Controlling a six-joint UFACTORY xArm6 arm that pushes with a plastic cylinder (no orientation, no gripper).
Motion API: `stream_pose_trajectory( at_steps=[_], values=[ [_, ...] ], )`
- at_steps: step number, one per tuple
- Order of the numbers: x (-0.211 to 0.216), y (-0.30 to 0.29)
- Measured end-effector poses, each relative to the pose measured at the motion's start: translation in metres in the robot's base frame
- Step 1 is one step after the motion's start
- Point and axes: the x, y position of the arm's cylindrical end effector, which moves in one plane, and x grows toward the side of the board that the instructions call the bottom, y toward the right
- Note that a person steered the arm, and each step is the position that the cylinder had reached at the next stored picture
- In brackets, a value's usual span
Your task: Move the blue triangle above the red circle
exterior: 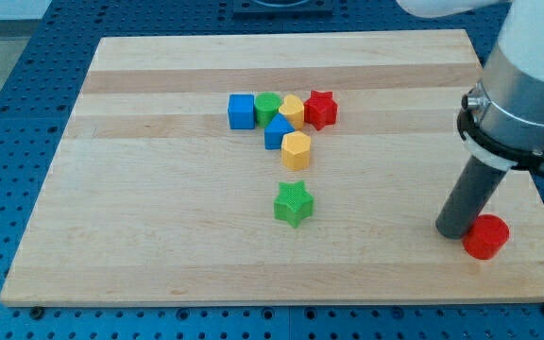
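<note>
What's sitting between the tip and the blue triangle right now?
Camera view: bare board, then the yellow hexagon, between my tip, beside the red circle, and the blue triangle. Green star lies just below that line.

A single camera looks down at a steep slant from in front of the desk (159, 255), facing toward its far edge at the view's top. It stands near enough that the wooden board fills most of the frame, blue perforated surface (8, 113) showing round it. The arm's housing (527, 85) enters from the view's upper right, cropped.
</note>
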Motion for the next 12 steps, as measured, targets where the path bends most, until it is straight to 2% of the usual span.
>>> stream_pose_trajectory(
  at_steps=[1,2,3,4,5,6,9,11,12],
  values=[
    [0.004,-0.035],
    [0.012,-0.107],
    [-0.001,-0.201],
    [-0.081,-0.253],
    [-0.153,-0.255],
    [-0.163,-0.206],
    [-0.116,-0.139],
    [-0.104,-0.083],
    [-0.101,-0.101]
  ],
)
